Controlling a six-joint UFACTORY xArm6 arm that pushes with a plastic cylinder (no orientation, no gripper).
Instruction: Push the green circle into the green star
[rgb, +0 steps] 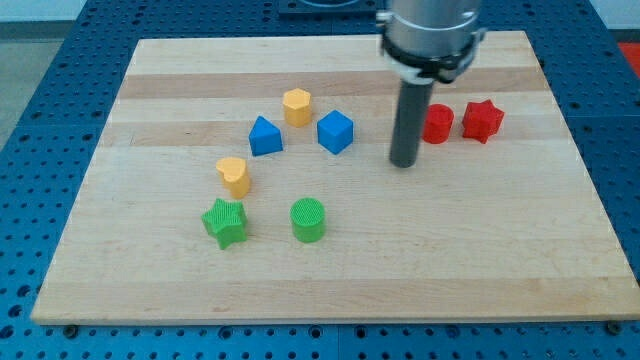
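Observation:
The green circle (308, 220) sits on the wooden board (450, 260) at the lower middle. The green star (225, 222) lies to its left, a block's width of gap between them. My tip (404, 163) rests on the board up and to the right of the green circle, well apart from it, left of the red blocks and right of the blue cube.
A yellow block (234, 176) sits just above the green star. A blue triangle-like block (264, 136), a yellow hexagon (297, 106) and a blue cube (335, 131) form an arc above. A red circle (437, 124) and red star (482, 120) lie at the right.

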